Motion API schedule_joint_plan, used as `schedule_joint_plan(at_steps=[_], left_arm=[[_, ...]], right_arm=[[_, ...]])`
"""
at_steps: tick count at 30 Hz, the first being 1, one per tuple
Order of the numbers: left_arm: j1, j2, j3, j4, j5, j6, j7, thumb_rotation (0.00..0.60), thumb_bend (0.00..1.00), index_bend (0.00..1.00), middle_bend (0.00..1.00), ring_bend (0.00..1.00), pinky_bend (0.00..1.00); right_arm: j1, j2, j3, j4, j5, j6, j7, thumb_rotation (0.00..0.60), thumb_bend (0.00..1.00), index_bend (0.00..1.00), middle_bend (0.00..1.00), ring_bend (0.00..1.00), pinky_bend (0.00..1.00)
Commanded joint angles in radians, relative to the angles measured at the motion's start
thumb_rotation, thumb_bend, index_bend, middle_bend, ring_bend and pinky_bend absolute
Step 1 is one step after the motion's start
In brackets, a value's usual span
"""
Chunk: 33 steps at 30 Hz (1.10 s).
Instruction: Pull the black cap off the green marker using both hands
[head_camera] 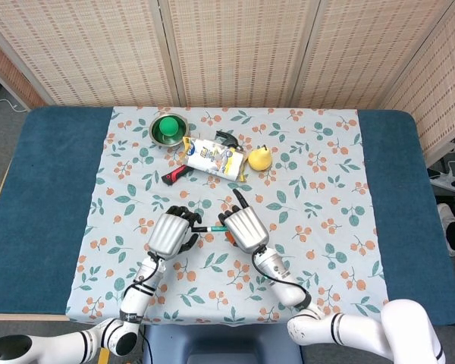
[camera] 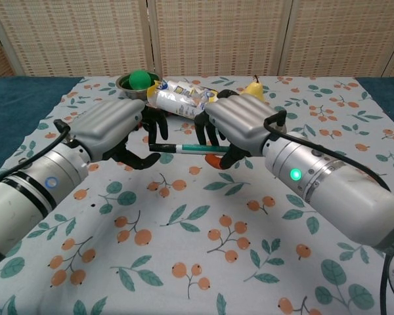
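The green marker (camera: 198,149) hangs level above the floral cloth, its black cap (camera: 163,147) pointing to the left in the chest view. My right hand (camera: 240,125) grips the green barrel from above. In the head view the barrel (head_camera: 220,226) pokes out of the right hand (head_camera: 243,226), and the cap (head_camera: 199,227) reaches towards the left hand (head_camera: 169,233). My left hand (camera: 108,125) is at the cap end, fingers curled above the cap and thumb just under it. A small gap still shows there.
At the back stand a metal bowl (head_camera: 167,129) with a green ball, a snack packet (head_camera: 210,158), a yellow pear (head_camera: 260,158), a black clip (head_camera: 226,139) and a red-handled tool (head_camera: 174,175). The small orange thing under the marker is the tip of my right thumb.
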Motion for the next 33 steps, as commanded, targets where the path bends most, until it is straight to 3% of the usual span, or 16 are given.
schedule_joint_plan(at_steps=[1,14,22,28,33], left_arm=[[-0.005,-0.004,-0.004,0.008,0.0,0.004,-0.021,0.6,0.34,0.45,0.52,0.33,0.34],[-0.012,-0.004,0.015,0.01,0.007,0.006,-0.041,0.6,0.33,0.48,0.55,0.34,0.34],[-0.017,-0.017,0.024,0.045,0.03,0.027,-0.064,0.6,0.36,0.59,0.65,0.38,0.35],[-0.019,-0.025,0.027,0.064,0.041,0.043,-0.058,0.6,0.47,0.66,0.72,0.42,0.35],[-0.019,-0.036,0.03,0.087,0.054,0.063,-0.057,0.6,0.66,0.73,0.81,0.49,0.36]], right_arm=[[0.001,-0.002,0.001,0.001,0.0,0.0,0.001,0.6,0.33,0.99,0.81,0.46,0.07],[0.002,-0.009,0.005,0.003,0.011,-0.004,-0.004,0.6,0.33,0.99,0.81,0.47,0.07],[0.003,-0.013,0.007,0.002,0.016,-0.006,-0.009,0.6,0.33,0.99,0.81,0.47,0.07],[0.003,-0.016,0.007,0.002,0.017,-0.004,-0.013,0.6,0.33,0.99,0.81,0.46,0.07],[0.003,-0.014,0.009,-0.003,0.018,-0.003,-0.011,0.6,0.33,0.99,0.81,0.47,0.07]])
